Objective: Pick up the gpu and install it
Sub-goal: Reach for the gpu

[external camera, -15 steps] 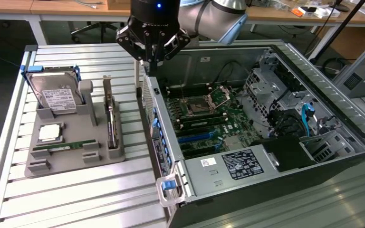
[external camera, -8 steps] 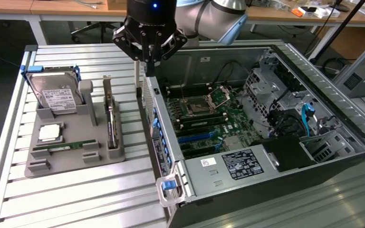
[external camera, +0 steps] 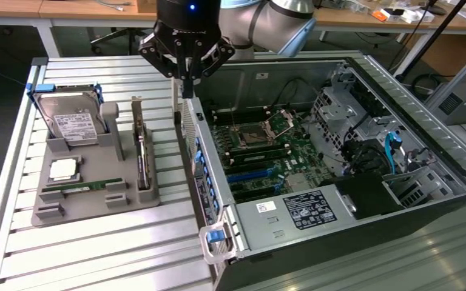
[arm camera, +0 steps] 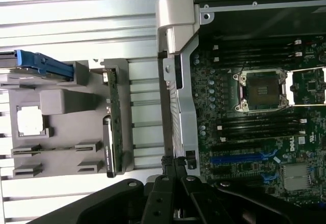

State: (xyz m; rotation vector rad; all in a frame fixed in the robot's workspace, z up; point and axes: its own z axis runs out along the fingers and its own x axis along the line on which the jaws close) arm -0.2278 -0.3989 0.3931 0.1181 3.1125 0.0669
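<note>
Above case wall (external camera: 196, 130) | end effector (external camera: 186, 88) pointing down (closed); gpu (external camera: 141, 151) apart

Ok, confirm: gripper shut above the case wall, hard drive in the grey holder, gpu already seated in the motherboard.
Wrong on the gpu: it stands on edge in the grey holder, not in the motherboard, as the exterior view shows. The rest holds.

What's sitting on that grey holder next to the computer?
The grey holder carries a hard drive in a blue frame, a square processor chip, a green memory stick and the gpu standing on edge. Its slots hide the standing parts' lower edges.
</note>
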